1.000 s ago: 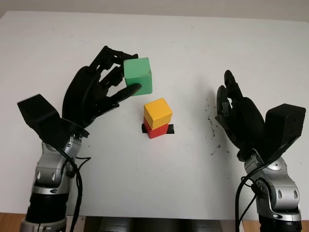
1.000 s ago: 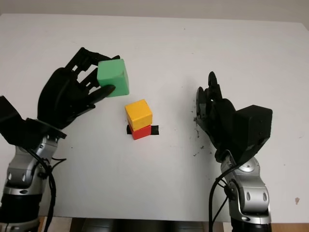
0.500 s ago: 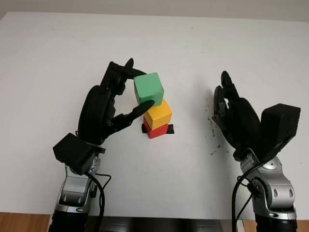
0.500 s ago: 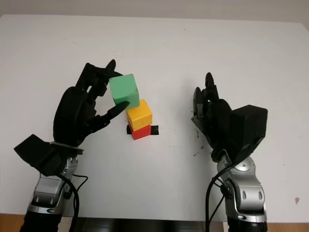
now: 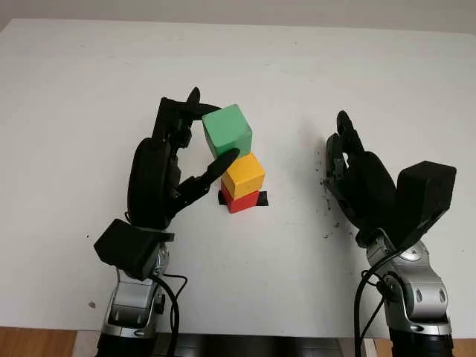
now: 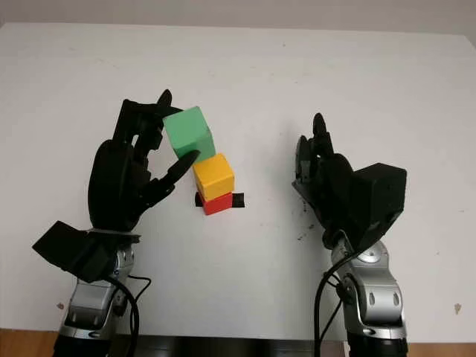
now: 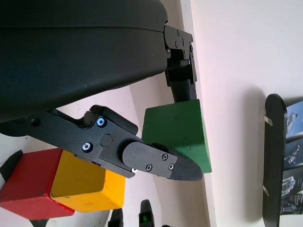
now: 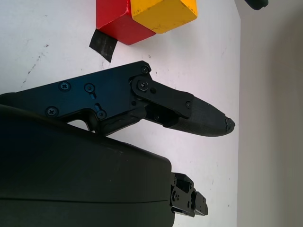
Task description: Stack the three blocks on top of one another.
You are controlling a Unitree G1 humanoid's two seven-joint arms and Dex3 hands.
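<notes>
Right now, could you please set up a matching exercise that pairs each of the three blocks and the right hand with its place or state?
Column one:
1. green block
2. yellow block
3. red block
4. right hand

Column two:
A. on the white table, on a patch of black tape, bottom of the stack
B. open, to the right of the stack, holding nothing
C. held in the left hand, up beside the stack's top
D. sitting on the red block

Pairs: 1-C, 2-D, 3-A, 4-B
</notes>
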